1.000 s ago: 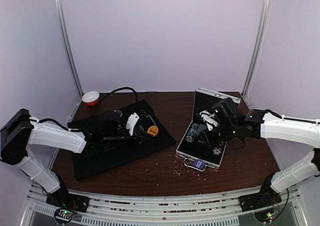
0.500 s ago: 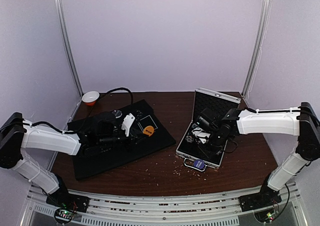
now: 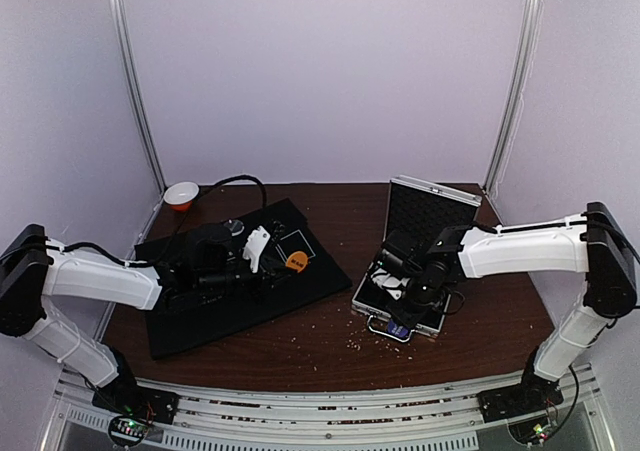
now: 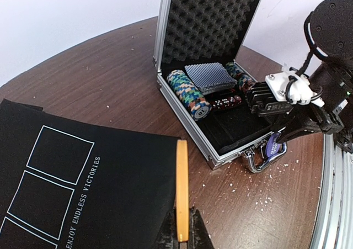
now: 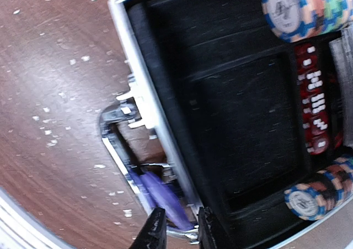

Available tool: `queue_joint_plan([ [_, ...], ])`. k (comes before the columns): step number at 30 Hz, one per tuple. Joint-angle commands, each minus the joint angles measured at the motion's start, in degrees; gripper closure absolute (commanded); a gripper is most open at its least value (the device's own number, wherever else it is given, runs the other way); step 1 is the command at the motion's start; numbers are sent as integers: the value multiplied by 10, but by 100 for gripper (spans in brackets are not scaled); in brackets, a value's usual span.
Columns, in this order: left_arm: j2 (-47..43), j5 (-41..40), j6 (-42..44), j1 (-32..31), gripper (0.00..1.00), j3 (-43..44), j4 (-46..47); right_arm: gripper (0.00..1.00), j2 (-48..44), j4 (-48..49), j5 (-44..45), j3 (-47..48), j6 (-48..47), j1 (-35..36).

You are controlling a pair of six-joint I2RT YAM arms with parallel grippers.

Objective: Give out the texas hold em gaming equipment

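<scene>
Black mat [image 3: 225, 316] beneath orange disc [image 3: 296, 262]; open silver case [image 3: 420, 211] rightward.

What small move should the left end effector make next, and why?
Probably lower toward the black mat and release. The left end effector is shut on the orange disc, held on edge over that mat, not lying flat.

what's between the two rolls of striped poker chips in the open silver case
A deck of grey-blue-backed playing cards and a row of dark red dice, shown in the left wrist view.

Soft, even light; mild blur
</scene>
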Motion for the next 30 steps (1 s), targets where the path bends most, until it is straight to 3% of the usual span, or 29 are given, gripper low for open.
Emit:
queue_joint_plan([
  [1,-1,-3,11,-1,100,3,8,78,5,-12,-4,3,8,14],
  [13,11,4,15,0,100,10,3,83,9,-4,-1,-1,16,26],
  [18,6,2,13,-1,100,9,1,99,20,-3,8,2,14,26],
  [20,2,-7,10,0,100,8,-3,100,19,-9,10,6,15,26],
  [30,-54,-103,-125,59,100,-14,-74,100,-59,-35,26,107,23,16],
])
